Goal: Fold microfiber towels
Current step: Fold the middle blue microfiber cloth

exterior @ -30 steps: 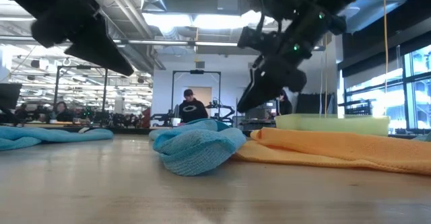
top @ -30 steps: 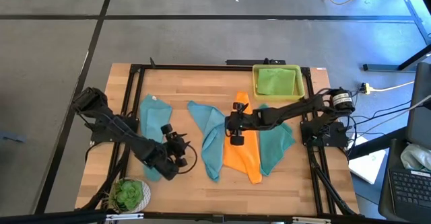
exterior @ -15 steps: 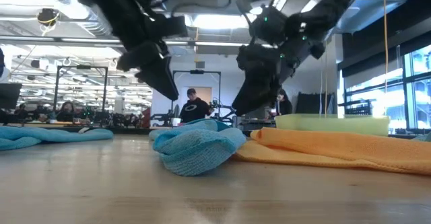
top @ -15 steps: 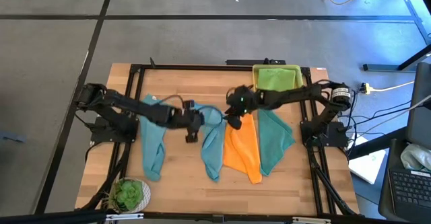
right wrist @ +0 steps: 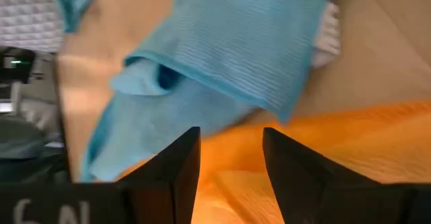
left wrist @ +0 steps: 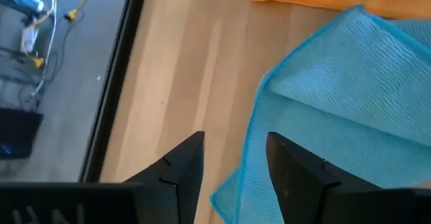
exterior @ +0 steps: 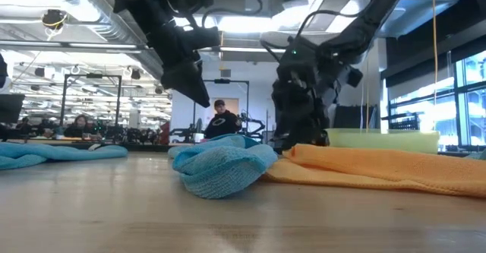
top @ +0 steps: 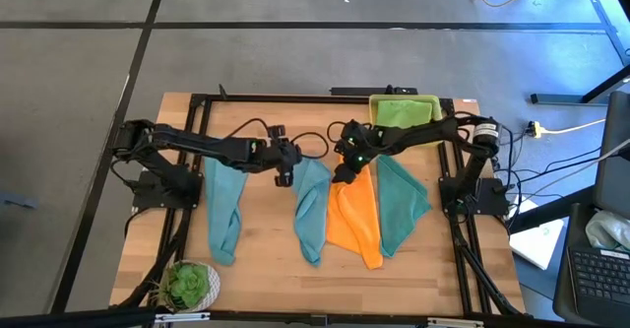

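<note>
Several towels lie on the table. A light blue towel (top: pixel 224 210) is at the left and a second light blue towel (top: pixel 313 208) in the middle, bunched in the low view (exterior: pixel 220 168). An orange towel (top: pixel 354 220) and a teal towel (top: pixel 404 205) lie to its right. A lime green towel (top: pixel 404 118) lies in the yellow tray. My left gripper (top: pixel 285 173) is open above the middle blue towel's far left corner (left wrist: pixel 269 83). My right gripper (top: pixel 345 170) is open, low over the orange towel's far end (right wrist: pixel 232 150). My right gripper's open fingers point down at the orange towel's far end (right wrist: pixel 236 183), close beside the middle blue towel's edge. I cannot tell whether the fingertips touch the cloth. My left gripper touches nothing.
The yellow tray (top: pixel 374 121) stands at the table's far right corner. A potted green plant (top: pixel 187 285) stands at the near left corner. Bare wood (top: pixel 261 239) shows between the two blue towels. People and desks show in the room behind the table.
My left gripper has gone from the near left of the table toward the far edge and the right, to the middle blue towel's far left corner. My right gripper has gone a little toward the far edge and come down close over the orange towel's far end.
</note>
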You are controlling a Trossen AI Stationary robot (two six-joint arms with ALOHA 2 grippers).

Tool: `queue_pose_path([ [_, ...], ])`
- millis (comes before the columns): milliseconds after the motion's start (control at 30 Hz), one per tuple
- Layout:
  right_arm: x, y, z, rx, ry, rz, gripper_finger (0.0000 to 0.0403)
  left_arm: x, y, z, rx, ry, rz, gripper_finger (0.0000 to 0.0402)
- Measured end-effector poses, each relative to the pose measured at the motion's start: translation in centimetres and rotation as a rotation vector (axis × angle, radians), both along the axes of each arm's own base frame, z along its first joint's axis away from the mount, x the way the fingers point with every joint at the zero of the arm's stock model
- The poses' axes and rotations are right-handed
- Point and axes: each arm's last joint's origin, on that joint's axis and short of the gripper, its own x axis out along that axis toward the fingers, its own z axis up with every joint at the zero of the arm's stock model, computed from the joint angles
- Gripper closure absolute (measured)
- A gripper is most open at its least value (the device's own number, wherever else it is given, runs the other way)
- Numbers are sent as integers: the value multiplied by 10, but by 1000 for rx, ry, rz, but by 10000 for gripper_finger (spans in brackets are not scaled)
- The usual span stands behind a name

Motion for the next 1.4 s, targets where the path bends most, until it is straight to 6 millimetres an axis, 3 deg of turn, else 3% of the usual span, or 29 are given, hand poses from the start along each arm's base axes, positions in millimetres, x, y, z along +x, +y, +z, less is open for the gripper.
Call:
queue_pose_path([
  [467, 7, -12, -20, -6, 15, -108, 240, -5, -3, 8, 35, 26, -63, 249],
  [700, 12, -23, -15, -13, -7, -131, 240, -6, -10, 10, 13, 14, -79, 249],
  [967, 17, -21, -9, 34, -44, -83, 240, -7, -19, 9, -12, 7, -75, 249],
  [1167, 15, -16, -18, 27, 27, -82, 240, -7, -25, 8, -25, 8, -80, 249],
  [1400, 22, -19, -18, -10, -52, -93, 240, -8, -31, 8, -25, 9, -81, 249],
])
